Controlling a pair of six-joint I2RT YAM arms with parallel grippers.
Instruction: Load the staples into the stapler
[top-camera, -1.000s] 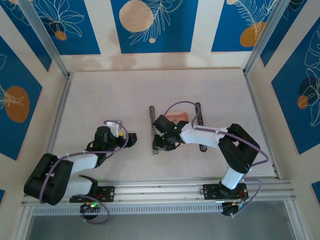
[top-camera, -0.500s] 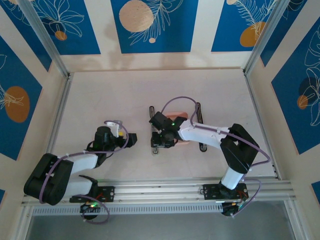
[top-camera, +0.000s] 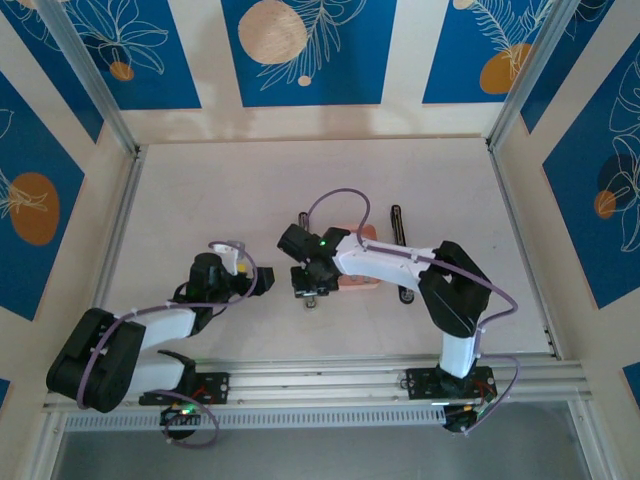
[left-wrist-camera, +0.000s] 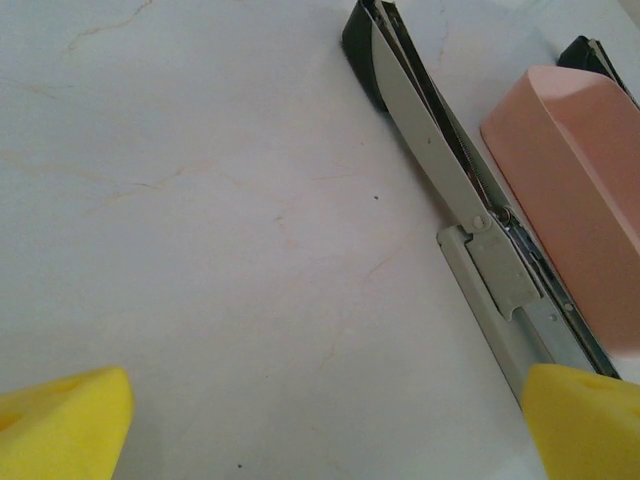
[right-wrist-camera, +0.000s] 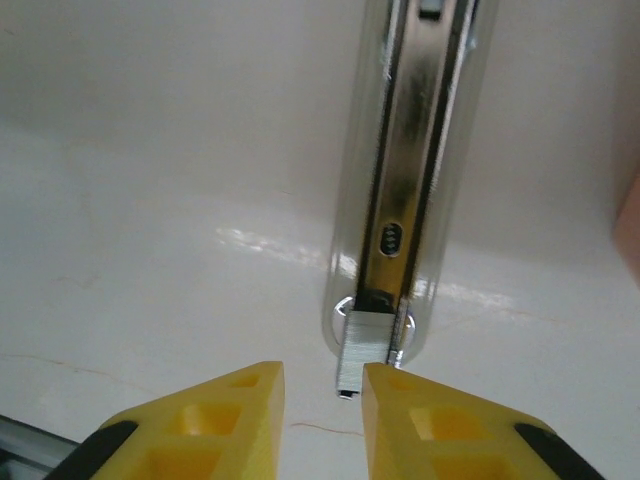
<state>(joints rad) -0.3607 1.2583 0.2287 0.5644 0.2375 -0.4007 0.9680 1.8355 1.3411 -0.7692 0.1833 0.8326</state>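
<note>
Table (top-camera: 220, 190) carries a pink tray (left-wrist-camera: 580, 180) near centre, the stapler (left-wrist-camera: 430, 150) lying at its 9 o'clock. Left gripper (top-camera: 266, 283), spread wide, sits at the stapler's 9 o'clock. Right gripper (right-wrist-camera: 322, 400), narrowly parted, hovers at the rail's 6 o'clock end, where staples (right-wrist-camera: 362, 350) sit.

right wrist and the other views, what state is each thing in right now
stapler: opened up, rail channel exposed
staples: one strip at the rail's near end, sticking out past it
black bar: lying flat, apart from the rail
pink tray: flat beside the rail, contents hidden
right gripper: jaws narrowly apart, nothing between them
left gripper: wide open, empty
</note>
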